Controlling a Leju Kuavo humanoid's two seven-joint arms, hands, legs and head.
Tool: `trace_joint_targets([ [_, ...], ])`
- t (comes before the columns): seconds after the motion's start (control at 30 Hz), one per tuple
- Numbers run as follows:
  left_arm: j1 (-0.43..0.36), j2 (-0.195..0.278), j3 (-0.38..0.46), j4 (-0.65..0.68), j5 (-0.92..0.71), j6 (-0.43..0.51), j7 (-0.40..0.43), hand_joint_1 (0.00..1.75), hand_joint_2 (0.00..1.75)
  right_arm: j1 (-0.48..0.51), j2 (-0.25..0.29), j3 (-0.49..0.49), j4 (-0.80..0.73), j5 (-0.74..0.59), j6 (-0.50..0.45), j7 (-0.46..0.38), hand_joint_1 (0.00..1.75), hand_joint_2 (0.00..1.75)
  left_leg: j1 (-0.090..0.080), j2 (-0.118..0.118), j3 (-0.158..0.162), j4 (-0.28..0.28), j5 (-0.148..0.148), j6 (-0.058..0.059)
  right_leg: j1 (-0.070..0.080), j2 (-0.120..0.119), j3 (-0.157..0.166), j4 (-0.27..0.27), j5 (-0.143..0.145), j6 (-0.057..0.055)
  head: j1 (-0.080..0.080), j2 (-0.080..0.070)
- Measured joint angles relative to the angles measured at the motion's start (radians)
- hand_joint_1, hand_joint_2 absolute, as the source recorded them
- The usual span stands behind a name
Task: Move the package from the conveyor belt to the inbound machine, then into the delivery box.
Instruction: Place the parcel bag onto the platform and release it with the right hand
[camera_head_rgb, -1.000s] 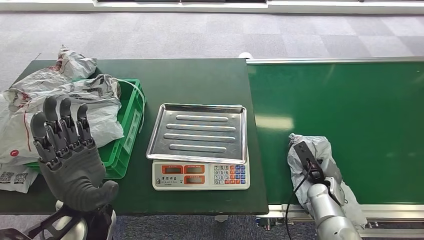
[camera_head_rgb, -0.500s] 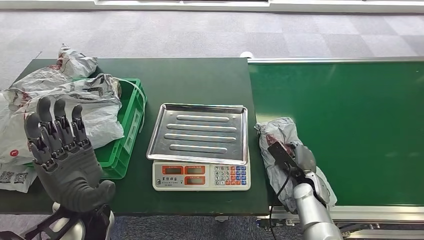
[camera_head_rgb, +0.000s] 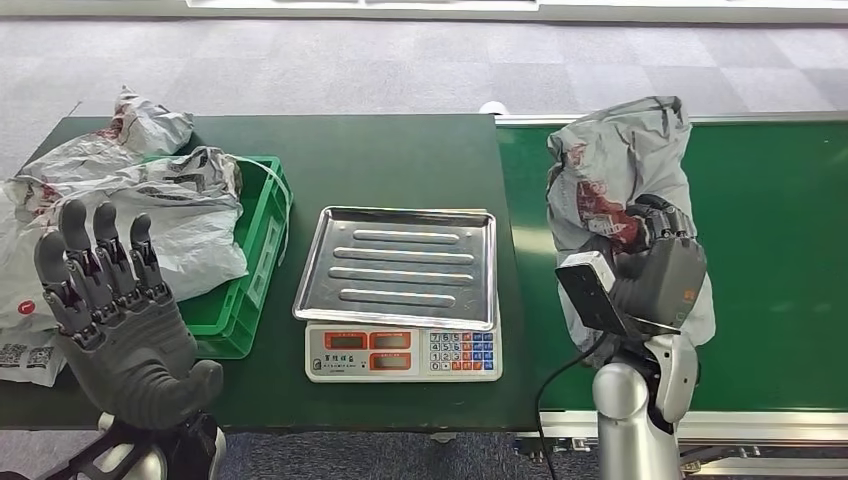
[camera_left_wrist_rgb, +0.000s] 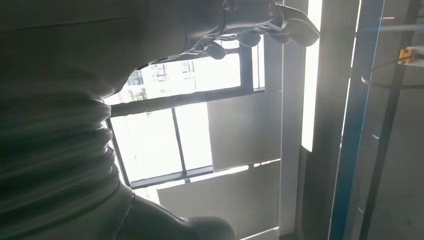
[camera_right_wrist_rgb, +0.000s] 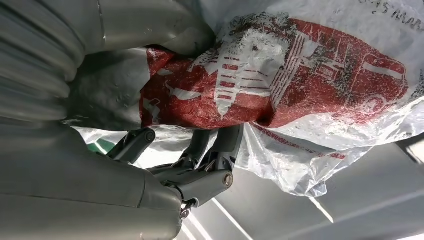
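1. A dark green table (camera_head_rgb: 400, 160) stands on grey carpet, with the green conveyor belt (camera_head_rgb: 780, 230) butting against it at 3 o'clock.
2. My right hand (camera_head_rgb: 655, 265) grips the package (camera_head_rgb: 615, 170), a crumpled grey plastic bag with a red print, held up over the belt's near left part. My wrist and its camera hide the bag's lower half, and my fingers show in front of the bag.
3. My left hand (camera_head_rgb: 115, 310) is raised at 8 o'clock, palm forward, fingers spread, holding nothing. It hides part of the green crate (camera_head_rgb: 250, 270) and the grey bags (camera_head_rgb: 150, 200) heaped in it.
4. A second ago the package lay on the belt under my right hand; now it is lifted.
5. The red print's white lettering is too crumpled to read; the scale's labels are too small.
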Motion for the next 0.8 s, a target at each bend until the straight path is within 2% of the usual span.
trace_joint_targets([
  [0.17,-0.003,0.002,-0.012,0.003,0.003,0.008,0.0,0.0,1.75,0.002,0.007,0.053,-0.064,-0.021,-0.001,-0.003,1.75,1.75,0.0,0.001,0.0,0.0,0.0,0.0,0.0,0.0,0.0,0.0,0.0,0.0,0.0,0.0],
  [0.27,-0.017,0.005,-0.03,0.01,0.012,0.007,0.0,0.0,1.75,-0.043,0.008,0.142,-0.032,-0.037,0.044,-0.01,1.75,1.75,0.0,0.002,0.0,0.0,0.0,0.0,0.001,0.001,0.0,0.0,0.001,-0.001,0.0,0.0],
  [0.37,-0.043,0.004,-0.054,0.02,0.019,-0.001,0.0,0.0,1.75,-0.136,0.018,0.265,0.075,-0.037,0.066,-0.001,1.75,1.75,0.0,0.004,0.0,0.0,0.002,-0.002,0.002,0.002,0.0,0.0,0.002,-0.003,0.0,0.0],
  [0.47,-0.062,0.003,-0.072,0.031,0.018,-0.003,0.0,0.0,1.75,-0.218,0.036,0.364,0.192,-0.041,0.049,0.011,1.75,1.75,0.001,0.003,0.001,0.0,0.003,-0.003,0.002,0.002,0.0,0.0,0.002,-0.003,0.0,0.0],
  [0.8,-0.086,0.003,-0.093,0.048,0.021,-0.001,0.0,0.0,1.75,-0.37,0.076,0.546,0.473,-0.086,0.053,0.048,1.75,1.75,0.001,0.002,0.0,0.0,0.003,-0.003,0.002,0.002,-0.002,0.001,0.002,-0.003,0.0,0.0],
])
